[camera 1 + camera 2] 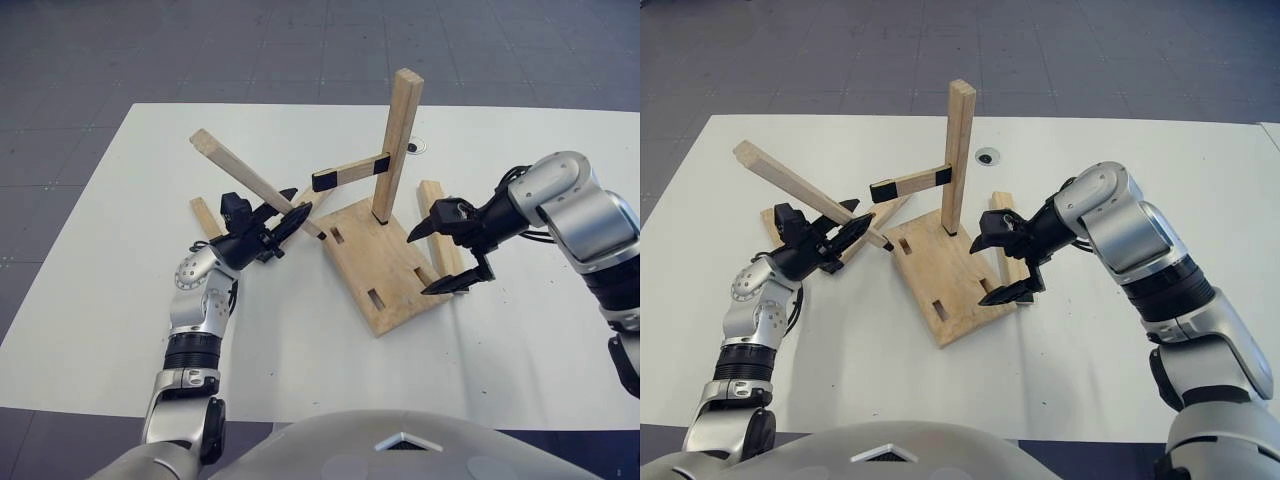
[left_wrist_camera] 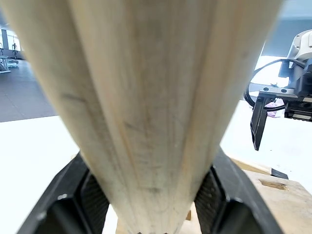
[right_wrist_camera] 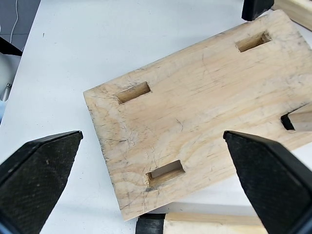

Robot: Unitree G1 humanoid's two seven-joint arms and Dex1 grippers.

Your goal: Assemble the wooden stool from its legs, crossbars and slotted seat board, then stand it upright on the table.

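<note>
White tabletop (image 1: pixel 100 300) over grey tiled floor (image 1: pixel 300 40). Mid-tabletop, one seat board (image 1: pixel 375 265), four slots (image 3: pixel 134 91), one upright leg (image 1: pixel 400 140) in it. Left gripper (image 1: pixel 300 212) clamped on one tilted leg (image 1: pixel 235 165); right gripper (image 1: pixel 420 265) spread wide above board.

Both eye views look down over the table (image 1: pixel 100 300) — wrist views sit close-up.

Place: you're in a lab or test hall, by the look of it.
Floor: grey floor tiles (image 1: pixel 300 50) run across your upper frame.
Table: white worktop (image 1: pixel 90 300), with a cable grommet (image 1: pixel 414 147) at upper centre.
Background: open hall (image 2: pixel 24 92), upper left of your left wrist view.
</note>
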